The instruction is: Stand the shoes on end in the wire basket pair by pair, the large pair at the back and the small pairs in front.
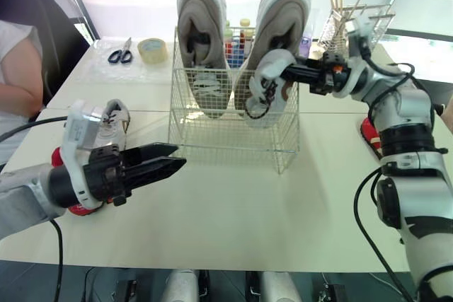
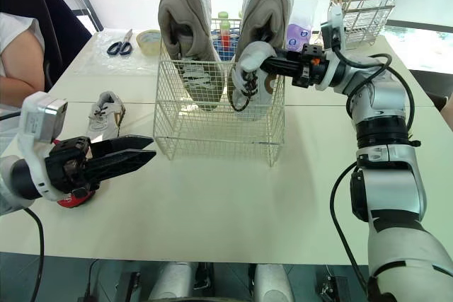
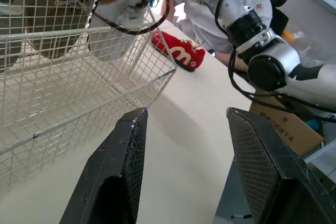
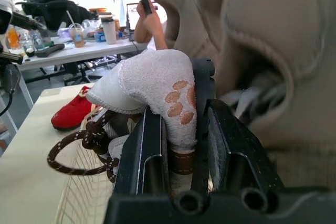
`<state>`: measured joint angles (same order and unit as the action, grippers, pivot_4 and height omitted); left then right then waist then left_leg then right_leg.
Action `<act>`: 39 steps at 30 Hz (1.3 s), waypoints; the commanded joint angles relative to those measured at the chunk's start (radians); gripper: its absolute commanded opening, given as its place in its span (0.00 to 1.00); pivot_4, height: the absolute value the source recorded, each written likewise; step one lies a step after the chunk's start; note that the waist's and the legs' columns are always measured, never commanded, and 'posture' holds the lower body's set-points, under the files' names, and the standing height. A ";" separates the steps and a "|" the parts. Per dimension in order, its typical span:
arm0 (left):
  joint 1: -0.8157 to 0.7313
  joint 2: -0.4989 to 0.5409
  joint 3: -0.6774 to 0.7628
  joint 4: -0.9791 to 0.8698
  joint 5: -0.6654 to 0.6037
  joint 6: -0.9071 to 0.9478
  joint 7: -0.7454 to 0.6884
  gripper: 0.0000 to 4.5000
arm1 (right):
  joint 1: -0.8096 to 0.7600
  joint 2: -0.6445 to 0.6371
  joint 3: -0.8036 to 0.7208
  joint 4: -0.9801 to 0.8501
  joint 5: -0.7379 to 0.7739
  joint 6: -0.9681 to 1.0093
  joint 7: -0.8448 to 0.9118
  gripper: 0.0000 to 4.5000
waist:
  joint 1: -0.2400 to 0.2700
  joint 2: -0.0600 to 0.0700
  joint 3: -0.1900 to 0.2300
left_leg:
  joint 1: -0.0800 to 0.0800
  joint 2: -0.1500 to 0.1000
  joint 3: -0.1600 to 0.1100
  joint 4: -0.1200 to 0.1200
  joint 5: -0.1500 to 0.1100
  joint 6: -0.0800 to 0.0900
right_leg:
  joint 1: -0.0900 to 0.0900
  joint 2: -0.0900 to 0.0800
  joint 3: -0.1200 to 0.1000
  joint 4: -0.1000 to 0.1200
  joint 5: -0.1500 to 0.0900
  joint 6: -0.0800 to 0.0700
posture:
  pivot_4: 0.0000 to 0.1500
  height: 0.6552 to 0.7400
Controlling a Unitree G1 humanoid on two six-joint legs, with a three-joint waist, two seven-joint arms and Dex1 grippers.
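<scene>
table: white tabletop point(image 1: 233, 224), everything sits on it
basket: white wire basket point(image 1: 226, 132), mid-table, near the far half
large pair: two grey-beige sneakers, left one point(image 1: 202, 30) and right one point(image 1: 283, 19), on end side by side along the basket's back, soles facing away from the robot, sticking up well above the rim
right gripper: point(image 2: 272, 66) reaching in from the right over the basket's right side, black fingers point(image 4: 144, 150) clamped on the heel of a small white shoe
held shoe: small white fabric shoe with brown laces and brown paw print point(image 1: 267, 79), toe down at the basket's front right, just in front of the right sneaker; heel above the rim, lower part behind the mesh (contact with the basket floor: can't tell)
left gripper: point(image 1: 177, 156) hovering over the table, front-left of the basket, fingers point(image 3: 118, 171) spread, nothing between them
loose white shoe: second small white shoe point(image 1: 113, 119) lying on the table left of the basket
red shoes: one small red shoe point(image 2: 71, 201) beneath the left gripper, another point(image 1: 369, 136) on the table's right side by the right arm
back of table: black-handled scissors point(image 1: 121, 53), tape roll point(image 1: 153, 49)
</scene>
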<state>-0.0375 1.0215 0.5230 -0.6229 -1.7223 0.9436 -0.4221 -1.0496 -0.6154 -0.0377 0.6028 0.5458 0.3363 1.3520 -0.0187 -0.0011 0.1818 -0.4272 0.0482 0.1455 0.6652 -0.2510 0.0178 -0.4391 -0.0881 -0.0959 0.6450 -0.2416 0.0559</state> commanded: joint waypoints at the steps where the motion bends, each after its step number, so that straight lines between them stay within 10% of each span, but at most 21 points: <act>1: -0.018 0.013 -0.005 0.003 -0.011 -0.025 0.005 0.54 | 0.028 -0.002 -0.047 -0.061 0.013 0.018 -0.015 0.15 | 0.000 0.000 0.000 | 0.000 0.000 0.000 0.000 0.000 0.000 | 0.000 0.000 0.000 0.000 0.000 0.000 | 1.00 0.94; 9: -0.050 0.008 -0.046 0.035 0.015 -0.028 -0.007 0.55 | 0.107 -0.016 -0.082 -0.080 -0.004 0.044 -0.046 0.84 | 0.001 0.000 0.000 | 0.000 0.000 0.000 0.000 0.000 0.000 | 0.001 0.000 0.000 0.000 0.000 0.000 | 1.00 0.94; 27: -0.025 0.035 0.029 0.154 0.084 -0.011 -0.060 0.55 | 0.148 -0.207 -0.328 -0.480 0.198 0.263 -0.219 0.84 | -0.001 0.000 0.000 | 0.001 0.001 0.000 0.000 -0.001 0.001 | 0.000 0.001 0.000 0.001 -0.001 -0.002 | 1.00 0.94; 28: -0.036 0.047 0.058 0.219 0.092 -0.012 -0.059 0.66 | 0.100 -0.193 -0.334 -0.506 0.248 0.295 -0.237 0.96 | -0.002 0.001 0.001 | 0.001 0.001 0.000 0.000 -0.001 0.003 | 0.000 0.001 0.000 0.001 -0.001 -0.002 | 1.00 0.94; 32: -0.071 0.106 0.120 0.530 0.304 -0.064 -0.122 1.00 | -0.004 -0.092 -0.247 -0.673 0.384 0.401 -0.267 1.00 | -0.003 0.002 0.001 | 0.001 0.003 0.000 -0.001 -0.001 0.003 | -0.003 0.004 0.000 0.003 -0.002 -0.004 | 1.00 0.94; 39: -0.432 0.152 -0.150 1.076 0.755 -0.227 -0.281 1.00 | 0.128 0.006 0.091 -0.914 0.310 0.436 -0.209 1.00 | 0.021 -0.003 -0.001 | -0.001 0.003 -0.001 -0.003 -0.001 0.002 | -0.003 0.005 -0.004 0.002 -0.003 -0.006 | 1.00 0.94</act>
<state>-0.4105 1.1615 0.4314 0.3578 -1.0804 0.7690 -0.6554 -0.9347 -0.5925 -0.0019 -0.2563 0.9046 0.7942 1.1118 0.0025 -0.0040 0.1808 -0.4278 0.0498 0.1449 0.6626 -0.2522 0.0200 -0.4418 -0.0836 -0.1003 0.6467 -0.2444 0.0498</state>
